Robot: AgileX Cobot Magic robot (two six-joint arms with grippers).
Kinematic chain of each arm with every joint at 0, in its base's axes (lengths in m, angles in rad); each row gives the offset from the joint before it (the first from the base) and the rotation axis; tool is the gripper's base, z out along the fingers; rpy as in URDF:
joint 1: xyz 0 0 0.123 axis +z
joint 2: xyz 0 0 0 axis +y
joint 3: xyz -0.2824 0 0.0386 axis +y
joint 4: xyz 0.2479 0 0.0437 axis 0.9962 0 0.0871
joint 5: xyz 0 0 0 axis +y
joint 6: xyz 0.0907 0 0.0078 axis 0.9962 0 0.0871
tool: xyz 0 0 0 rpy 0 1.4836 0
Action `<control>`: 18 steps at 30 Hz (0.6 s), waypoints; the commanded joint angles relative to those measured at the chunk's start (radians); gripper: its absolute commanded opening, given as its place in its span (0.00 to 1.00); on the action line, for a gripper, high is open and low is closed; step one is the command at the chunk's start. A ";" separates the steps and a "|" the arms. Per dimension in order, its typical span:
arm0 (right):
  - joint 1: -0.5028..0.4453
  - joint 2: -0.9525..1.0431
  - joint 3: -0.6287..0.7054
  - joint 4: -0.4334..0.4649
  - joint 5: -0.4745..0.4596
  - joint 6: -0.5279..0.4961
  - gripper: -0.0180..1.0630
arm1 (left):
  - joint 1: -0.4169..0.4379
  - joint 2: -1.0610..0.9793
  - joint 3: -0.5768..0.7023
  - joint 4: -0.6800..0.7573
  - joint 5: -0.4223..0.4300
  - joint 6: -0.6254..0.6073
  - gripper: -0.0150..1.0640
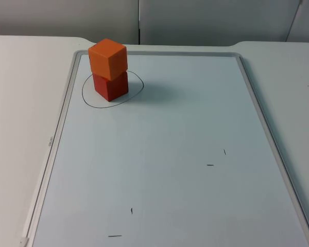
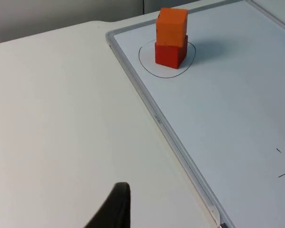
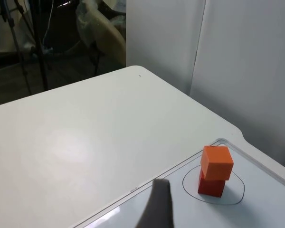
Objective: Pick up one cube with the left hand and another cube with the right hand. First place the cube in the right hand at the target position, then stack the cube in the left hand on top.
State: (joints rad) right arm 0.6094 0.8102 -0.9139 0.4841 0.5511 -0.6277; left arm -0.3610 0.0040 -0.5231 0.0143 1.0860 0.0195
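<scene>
Left gripper (image 2: 115, 209) state unclear, one fingertip visible; orange cube (image 1: 108, 58) atop red cube (image 1: 111, 85).

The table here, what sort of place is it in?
Probably a lab or test room: a whiteboard lies flat on a white table, with an orange cube stacked on a red cube inside a hand-drawn circle.

upper cube (image 1: 108, 58) on lower cube (image 1: 111, 86), inside drawn circle (image 1: 87, 99)
</scene>
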 commanded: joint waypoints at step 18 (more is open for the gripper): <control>0.003 -0.181 0.020 0.010 0.102 -0.025 0.67 | -0.003 -0.004 0.009 -0.004 -0.008 0.000 0.99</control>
State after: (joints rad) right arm 0.6094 0.6525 -0.9062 0.4921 0.6352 -0.6510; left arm -0.3610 0.0040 -0.5231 0.0161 1.0860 0.0215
